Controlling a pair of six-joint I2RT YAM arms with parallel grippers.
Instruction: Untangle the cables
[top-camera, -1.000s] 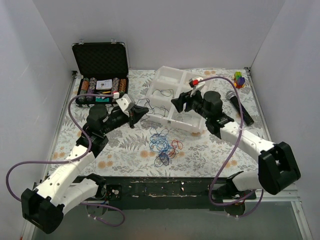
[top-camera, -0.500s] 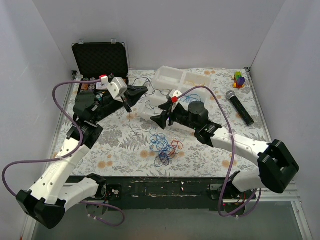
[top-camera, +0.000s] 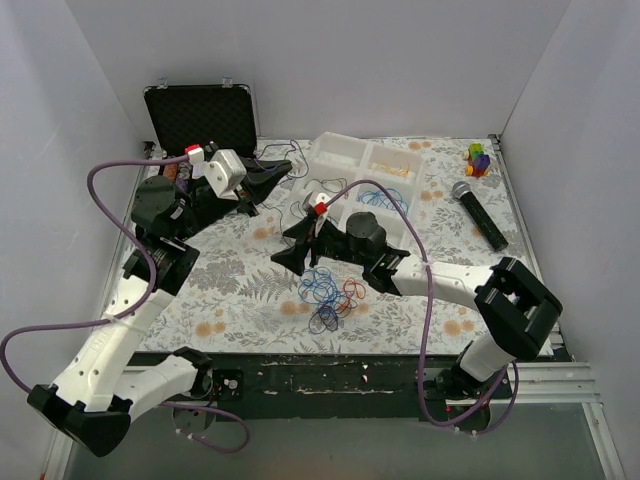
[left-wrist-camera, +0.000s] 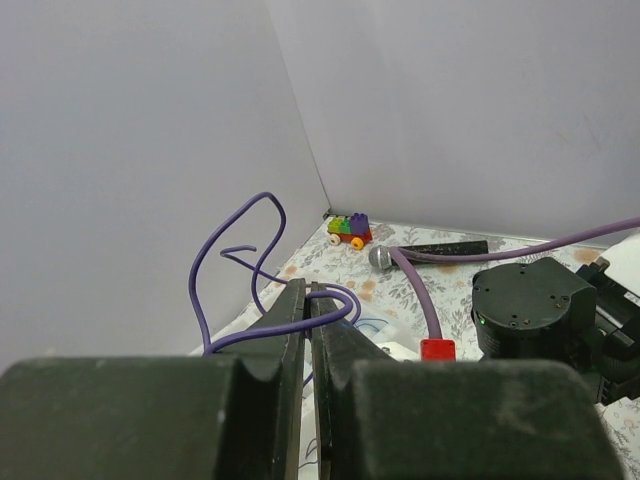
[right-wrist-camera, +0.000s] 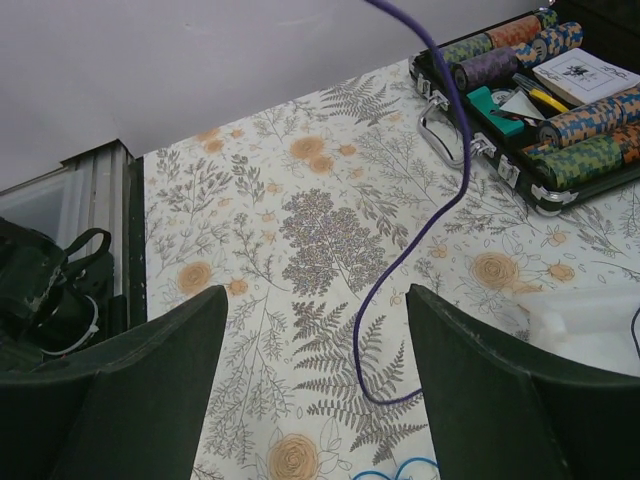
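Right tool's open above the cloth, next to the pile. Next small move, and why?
Probably keep the right tool up about where it is and close it on the purple cable hanging from the left tool. Its jaws stand open around that cable, above the tablecloth, and the tangle of cables shows only at the bottom edge of the right wrist view. The left tool is shut and raised, away from the pile.

Table (top-camera: 235, 285): floral cloth, you see it edge to edge | cables (top-camera: 328, 290): loose heap just near-right of right claw (top-camera: 284, 248) | open chip case (top-camera: 200, 120): beyond-left | white tray (top-camera: 340, 150): beyond-right | microphone (top-camera: 478, 212), toy blocks (top-camera: 479, 158): well right
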